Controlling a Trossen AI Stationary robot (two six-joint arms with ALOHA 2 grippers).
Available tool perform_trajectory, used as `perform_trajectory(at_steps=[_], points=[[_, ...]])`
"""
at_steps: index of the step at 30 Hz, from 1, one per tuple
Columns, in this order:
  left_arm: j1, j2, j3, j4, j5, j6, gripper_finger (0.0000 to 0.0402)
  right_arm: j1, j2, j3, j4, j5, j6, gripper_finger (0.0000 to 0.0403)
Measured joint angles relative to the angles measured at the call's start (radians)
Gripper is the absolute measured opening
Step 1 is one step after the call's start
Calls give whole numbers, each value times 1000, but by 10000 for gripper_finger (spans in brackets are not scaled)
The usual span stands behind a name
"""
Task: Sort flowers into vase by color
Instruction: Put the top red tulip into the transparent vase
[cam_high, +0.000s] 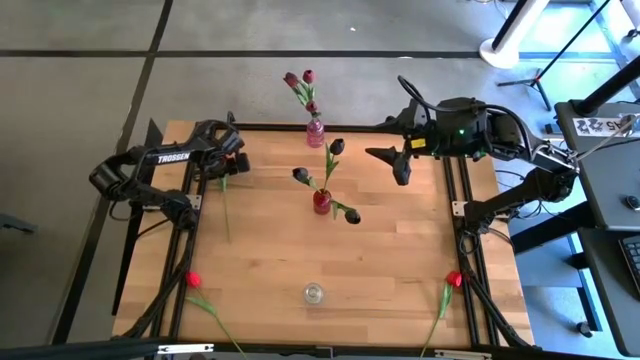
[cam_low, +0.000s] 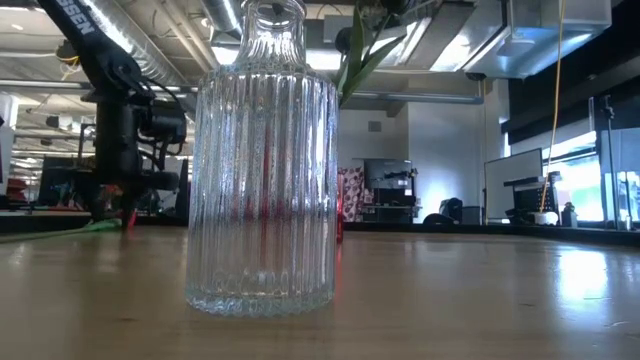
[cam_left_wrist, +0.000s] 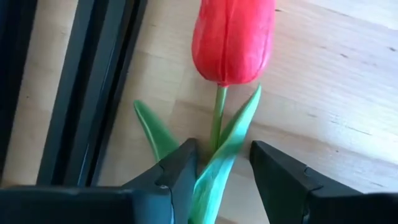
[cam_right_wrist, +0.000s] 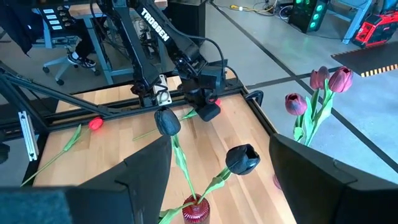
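Note:
A red tulip (cam_left_wrist: 233, 37) lies flat on the table at its far left, its stem (cam_high: 226, 205) running toward the near edge. My left gripper (cam_left_wrist: 224, 171) is open just above it, one finger on each side of the stem and leaves below the head. My right gripper (cam_high: 400, 165) hovers partly open over the far right, beside the red vase (cam_high: 321, 202) that holds dark tulips (cam_right_wrist: 242, 158). A pink vase (cam_high: 315, 132) at the far edge holds magenta tulips (cam_right_wrist: 329, 79). The clear ribbed glass vase (cam_low: 262, 160) stands at the near edge. My left gripper comes from above with its fingers on either side of the red tulip's stem (cam_left_wrist: 217, 118), just below the head. A leaf (cam_left_wrist: 214, 171) lies close against one finger (cam_left_wrist: 180, 168); whether they touch, I cannot tell. The tulip lies on the table.
Two more red tulips lie on the table, one at the near left (cam_high: 193, 280) and one at the near right (cam_high: 453, 280). Black frame rails (cam_high: 185, 260) run along both sides of the wooden table. Bare wood lies between the red vase and the clear vase (cam_high: 313, 293).

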Motion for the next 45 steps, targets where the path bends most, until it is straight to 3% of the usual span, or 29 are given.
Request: perform_trajectory(at_steps=[4, 10, 13, 17, 24, 29, 32, 36, 41, 45], points=[[-25, -2, -10, 23, -24, -4, 118, 0, 0, 0, -5, 0, 24, 269], [-55, -11, -7, 60, 6, -13, 14, 0, 0, 0, 27, 0, 15, 269], [-88, -65, 15, 36, 55, -1, 8, 10, -14, -1, 50, -12, -14, 269], [-188, -245, 84, -23, 64, -21, 5, 57, -52, -1, 71, -26, -64, 269], [-587, -635, 261, -11, 13, -22, 2, 190, -105, 0, 77, -27, -141, 269], [-950, -773, 347, 212, -185, 58, 2, 272, -100, 0, 72, 0, -204, 269], [-1109, -765, 349, 454, -238, 251, 1, 304, -82, -1, 74, 57, -201, 269], [-1233, -684, 349, 724, -228, 520, 1, 340, -58, -1, 73, 133, -144, 269], [-1304, -525, 349, 949, -69, 684, 0, 363, -40, -1, 81, 248, -73, 269], [-1348, -393, 348, 1030, 37, 780, 0, 360, -28, -1, 118, 353, -15, 269]])
